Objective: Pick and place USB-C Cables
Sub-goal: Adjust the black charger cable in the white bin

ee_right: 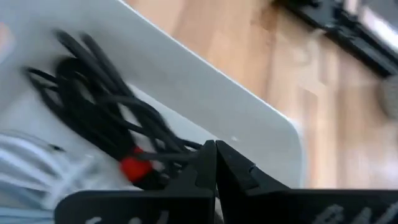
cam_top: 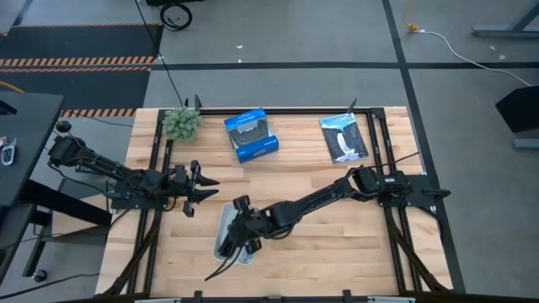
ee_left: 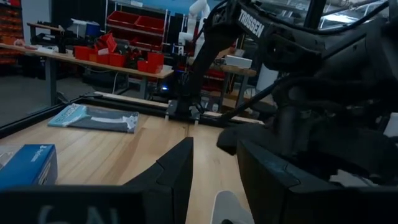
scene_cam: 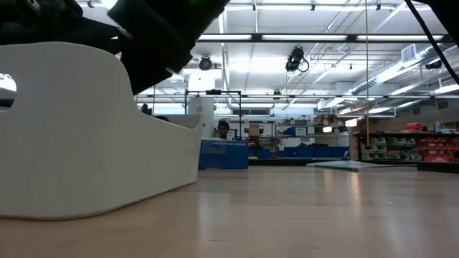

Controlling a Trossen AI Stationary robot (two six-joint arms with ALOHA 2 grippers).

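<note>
With my right gripper jaws pinched nearly closed at the tray's six o'clock, I'd grab the limp, light black cable at its red tie.

Even, fairly bright light falls on the bench from rows of ceiling strip lamps seen in the low view, which leave a pale sheen on the wood and only soft shadows under the arms. The white tray close to the low camera is about as sharp as the room behind. In the right wrist view the black cable with a red tie is soft with blur.
</note>
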